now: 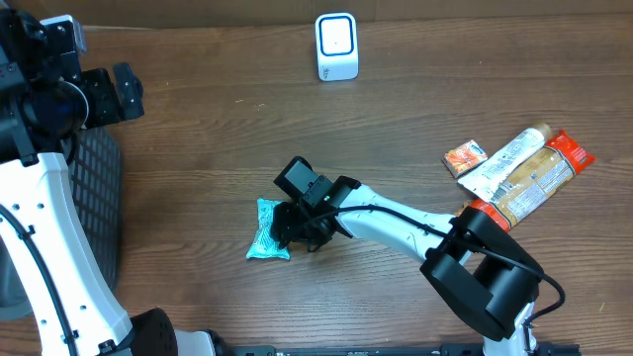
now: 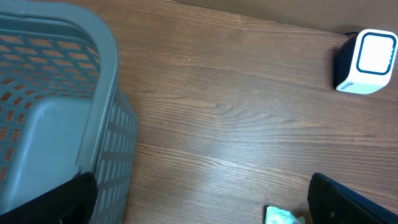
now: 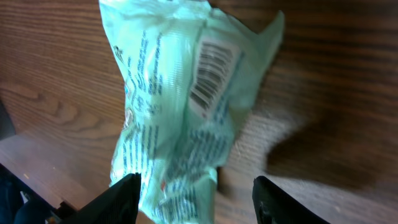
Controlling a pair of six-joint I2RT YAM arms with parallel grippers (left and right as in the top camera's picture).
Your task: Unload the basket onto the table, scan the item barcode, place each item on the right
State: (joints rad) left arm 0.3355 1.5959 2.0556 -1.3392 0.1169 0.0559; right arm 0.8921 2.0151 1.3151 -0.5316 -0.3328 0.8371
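Observation:
The item, a crinkled teal packet (image 1: 265,233), lies on the wooden table left of centre. In the right wrist view the packet (image 3: 180,106) shows its barcode (image 3: 214,74) facing up. My right gripper (image 3: 196,200) hangs over its near end, open. The left finger is at the packet's edge, and bare wood shows between the packet and the right finger. In the overhead view the right gripper (image 1: 300,230) sits at the packet's right side. The white scanner (image 1: 336,46) stands at the far edge, also visible as the scanner (image 2: 368,62). My left gripper (image 2: 202,208) is wide open and holds nothing, high at the left (image 1: 119,91).
A grey mesh basket (image 2: 102,68) stands at the left edge (image 1: 99,198). At the right lie a small orange packet (image 1: 464,157), a white pouch (image 1: 506,160) and an orange-topped bag (image 1: 542,176). The teal packet's corner (image 2: 283,216) shows in the left wrist view.

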